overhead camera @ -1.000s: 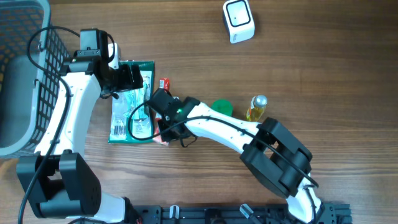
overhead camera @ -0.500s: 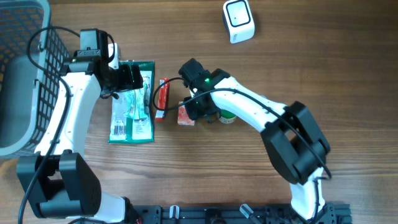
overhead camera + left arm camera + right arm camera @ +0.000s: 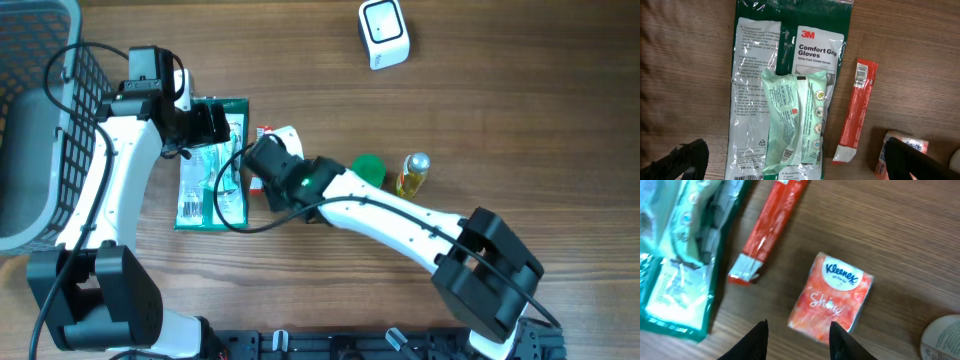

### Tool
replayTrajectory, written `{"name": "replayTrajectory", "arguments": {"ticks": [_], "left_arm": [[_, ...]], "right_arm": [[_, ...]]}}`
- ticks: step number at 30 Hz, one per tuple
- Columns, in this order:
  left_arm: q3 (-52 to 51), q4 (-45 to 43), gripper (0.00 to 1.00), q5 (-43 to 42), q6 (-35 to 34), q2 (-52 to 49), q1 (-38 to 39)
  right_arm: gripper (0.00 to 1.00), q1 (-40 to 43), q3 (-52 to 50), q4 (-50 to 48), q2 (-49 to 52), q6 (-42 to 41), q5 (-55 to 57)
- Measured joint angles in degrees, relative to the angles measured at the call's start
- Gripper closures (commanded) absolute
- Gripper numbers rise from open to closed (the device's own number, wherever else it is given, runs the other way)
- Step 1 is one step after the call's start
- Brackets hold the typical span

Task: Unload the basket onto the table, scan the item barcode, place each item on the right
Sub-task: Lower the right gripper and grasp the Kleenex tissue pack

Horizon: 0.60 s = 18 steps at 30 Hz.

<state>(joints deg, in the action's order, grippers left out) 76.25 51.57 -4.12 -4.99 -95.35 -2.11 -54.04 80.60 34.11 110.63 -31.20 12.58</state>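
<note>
Orange Kleenex pack [image 3: 832, 300] lies flat on the table [image 3: 520, 100], free of both arms
Your right end effector [image 3: 799, 340] hangs over its near edge with fingers parted, released, gripping nothing; the red sachet [image 3: 856, 107] lies just beside the pack, then the green 3M gloves packet [image 3: 790, 60]. Your left end effector [image 3: 800, 167] is spread wide above the gloves, empty. The white scanner [image 3: 383, 33] sits well apart

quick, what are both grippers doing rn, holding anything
left gripper: open wide, holding nothing, above the gloves pack.
right gripper: open, holding nothing; the Kleenex pack lies on the table below it.
</note>
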Motion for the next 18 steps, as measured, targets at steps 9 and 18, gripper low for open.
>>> {"name": "replayTrajectory", "arguments": {"ticks": [9,18], "left_arm": [[0.0,0.0,0.0,0.0,0.0,0.0,0.0],[0.0,0.0,0.0,0.0,0.0,0.0,0.0]], "right_arm": [[0.57,-0.3,-11.2,-17.8,0.0,-1.0,2.2],[0.56,-0.3,-12.8,-16.5,0.6,-0.7,2.0]]}}
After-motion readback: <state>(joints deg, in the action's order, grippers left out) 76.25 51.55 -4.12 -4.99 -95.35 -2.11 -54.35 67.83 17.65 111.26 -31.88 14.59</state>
